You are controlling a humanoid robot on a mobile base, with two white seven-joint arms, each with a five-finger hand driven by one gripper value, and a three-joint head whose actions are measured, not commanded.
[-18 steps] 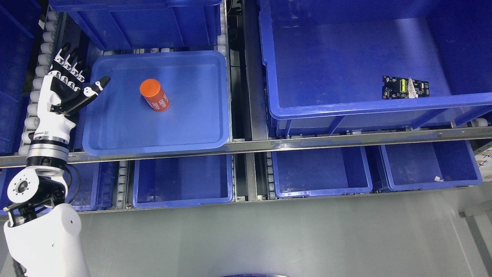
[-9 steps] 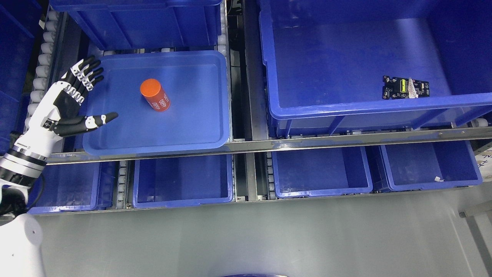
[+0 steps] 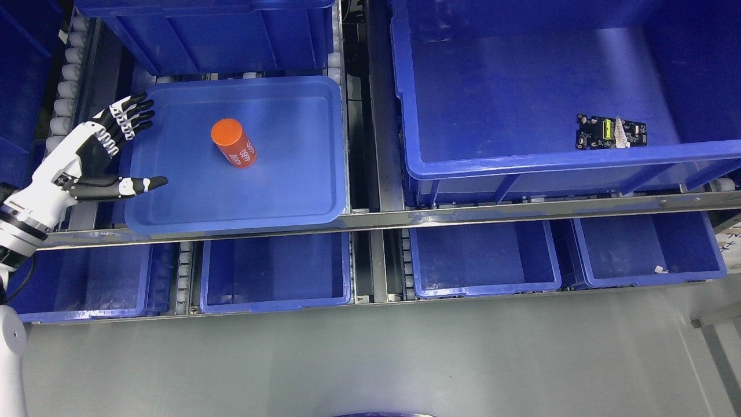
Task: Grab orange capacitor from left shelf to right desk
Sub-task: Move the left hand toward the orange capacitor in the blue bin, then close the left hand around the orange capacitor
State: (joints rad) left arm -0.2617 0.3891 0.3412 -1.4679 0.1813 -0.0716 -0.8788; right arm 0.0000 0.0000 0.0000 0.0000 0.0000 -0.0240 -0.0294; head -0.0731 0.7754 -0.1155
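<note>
An orange capacitor (image 3: 233,142), a short cylinder with white print, stands upright in the shallow blue tray (image 3: 301,197) on the left of the upper shelf. My left hand (image 3: 124,145) is at the tray's left edge, a hand's width left of the capacitor and apart from it. Its fingers (image 3: 130,113) are spread and its thumb (image 3: 142,184) points right over the tray's rim; it holds nothing. My right hand is out of view.
A large blue bin (image 3: 521,156) on the right holds a small black circuit board (image 3: 610,132). Another blue bin (image 3: 202,35) stands behind the tray. Several open blue bins (image 3: 278,272) sit on the lower shelf. A metal rail (image 3: 405,217) fronts the upper shelf.
My left arm has swung lower and leftward, and the hand has turned from upright to palm facing right. In the last half second the hand drew slightly back left. The capacitor has not moved.
</note>
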